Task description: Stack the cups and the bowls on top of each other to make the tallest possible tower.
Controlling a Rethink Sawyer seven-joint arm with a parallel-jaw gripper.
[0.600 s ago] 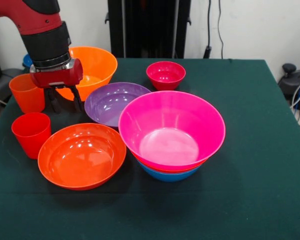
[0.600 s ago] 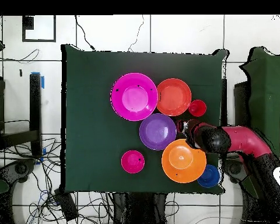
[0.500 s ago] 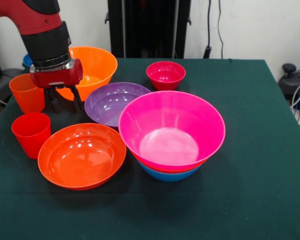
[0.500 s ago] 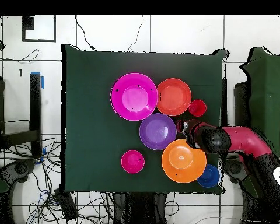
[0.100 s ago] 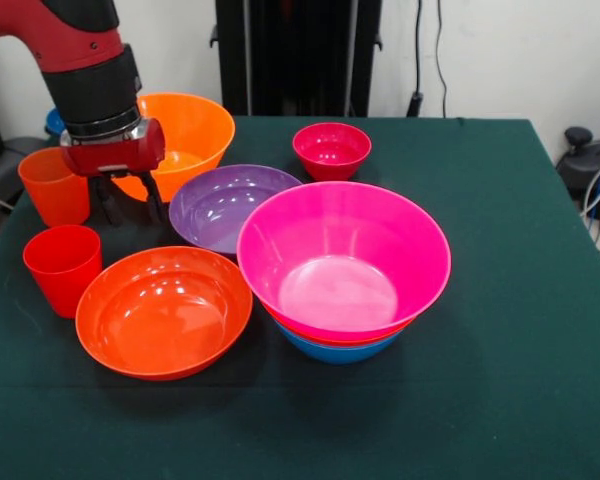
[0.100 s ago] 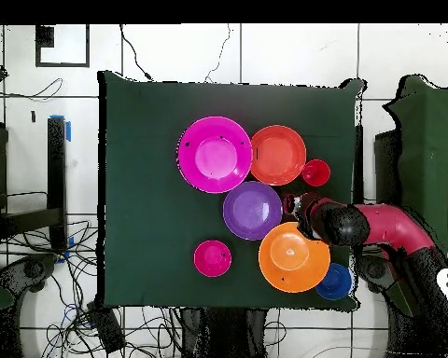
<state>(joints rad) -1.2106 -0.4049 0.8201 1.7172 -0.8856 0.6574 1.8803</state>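
Nearest: tower (image 5: 342, 300), three nested bowls, pink over red-orange over blue base. Beside it on the bench (image 5: 500, 400), loose: wide red-orange bowl (image 5: 164, 312), red cup (image 5: 62, 268). Farther: purple bowl (image 5: 228, 207), orange cup (image 5: 54, 186), gripper (image 5: 128, 207) with fingers apart, empty, hovering between them. Farthest: yellow-orange bowl (image 5: 185, 140), magenta bowl (image 5: 331, 150). Judged early; most pieces unstacked.

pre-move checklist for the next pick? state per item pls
1. Gripper open, holding nothing: ok.
2. Gripper hangs between orange cup and yellow-orange bowl; contact with either: cannot tell.
3. Tower upright, pink bowl on top, blue bowl at base: ok.
4. Red cup upright, free: ok.
5. Purple bowl touching pink bowl's rim: cannot tell.
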